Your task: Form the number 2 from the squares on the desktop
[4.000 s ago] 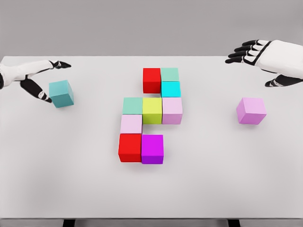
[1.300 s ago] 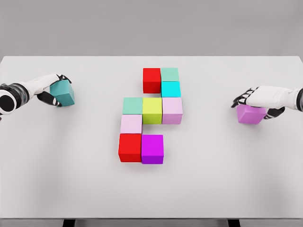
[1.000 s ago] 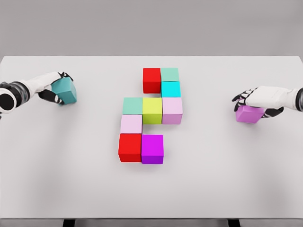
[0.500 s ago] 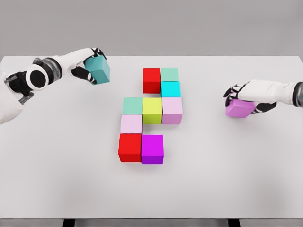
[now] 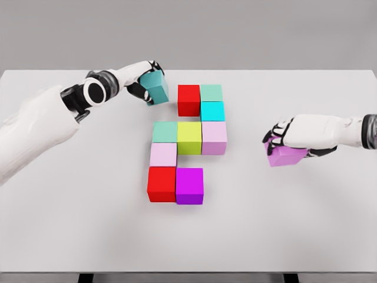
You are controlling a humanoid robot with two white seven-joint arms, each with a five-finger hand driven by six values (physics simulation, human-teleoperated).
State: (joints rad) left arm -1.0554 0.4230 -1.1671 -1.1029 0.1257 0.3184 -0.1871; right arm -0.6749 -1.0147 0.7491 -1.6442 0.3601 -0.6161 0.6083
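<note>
Nine cubes already packed together mid-bench (image 5: 70,236), two more in the robot hands.

Nearest row of the cluster: red cube (image 5: 161,184) on the left, touching magenta cube (image 5: 189,186) on its right. One step back: pale pink cube (image 5: 163,154), sitting right above the red one. Next row: mint cube (image 5: 165,131), yellow-green cube (image 5: 189,137), light pink cube (image 5: 214,137), side by side and touching. Behind the light pink one: cyan cube (image 5: 212,111). Far row: second red cube (image 5: 189,99) with a second mint cube (image 5: 211,92) just to its right, right above the cyan.

Off to the right, roughly level with the middle row: right robot hand (image 5: 294,137), fingers wrapped over the top of a purple cube (image 5: 284,157), thumb side hidden behind it. Well apart from the cluster. Can't tell whether the purple cube is touching the bench or lifted a bit; looks slightly tilted.

Far left: left robot hand (image 5: 141,79), arm reaching across from the lower left, closed around a teal cube (image 5: 155,87). Teal cube tilted, just beside the far red cube on its left, with a small gap between them. Looks held off the bench surface, not totally clear though.
</note>
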